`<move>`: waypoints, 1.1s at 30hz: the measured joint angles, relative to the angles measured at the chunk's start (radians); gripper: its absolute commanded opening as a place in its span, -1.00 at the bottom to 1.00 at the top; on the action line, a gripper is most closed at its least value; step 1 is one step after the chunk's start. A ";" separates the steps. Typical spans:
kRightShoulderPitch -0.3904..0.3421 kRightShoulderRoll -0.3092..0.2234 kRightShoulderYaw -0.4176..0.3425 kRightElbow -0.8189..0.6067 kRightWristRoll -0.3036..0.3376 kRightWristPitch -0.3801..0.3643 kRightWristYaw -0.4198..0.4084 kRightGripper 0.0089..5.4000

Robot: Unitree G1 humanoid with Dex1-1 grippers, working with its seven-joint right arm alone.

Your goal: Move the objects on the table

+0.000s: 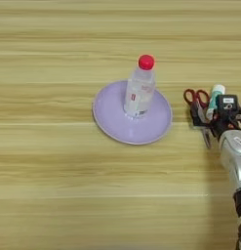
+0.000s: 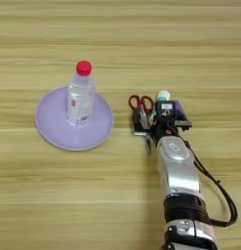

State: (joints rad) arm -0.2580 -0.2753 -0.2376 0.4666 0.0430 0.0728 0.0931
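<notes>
A clear plastic bottle point(image 1: 140, 90) with a red cap point(image 1: 146, 62) stands upright on the round lavender plate point(image 1: 108, 114), near the middle of the table point(image 1: 53, 185). To the right of the plate lie red-handled scissors point(image 2: 141, 102), handles away from me. Beside them is a white-and-green glue stick point(image 2: 162, 95). My right gripper point(image 2: 160, 117) hovers low over these two, open. One black finger point(image 2: 139, 122) is over the scissors' blades and the other is to the right of the glue stick. The gripper hides most of the glue stick.
My silver forearm point(image 2: 176, 166) comes up from the bottom edge, with a black cable point(image 2: 224, 200) looping on its right. Bare wood lies all around the plate.
</notes>
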 measured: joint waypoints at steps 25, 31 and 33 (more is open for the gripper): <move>-0.011 0.000 -0.007 0.033 0.034 -0.002 0.019 -0.29; -0.012 0.002 -0.007 0.033 0.034 -0.002 0.019 -0.39; -0.012 0.002 -0.007 0.033 0.034 -0.002 0.019 -0.39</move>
State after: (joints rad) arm -0.2695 -0.2734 -0.2447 0.4996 0.0767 0.0713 0.1122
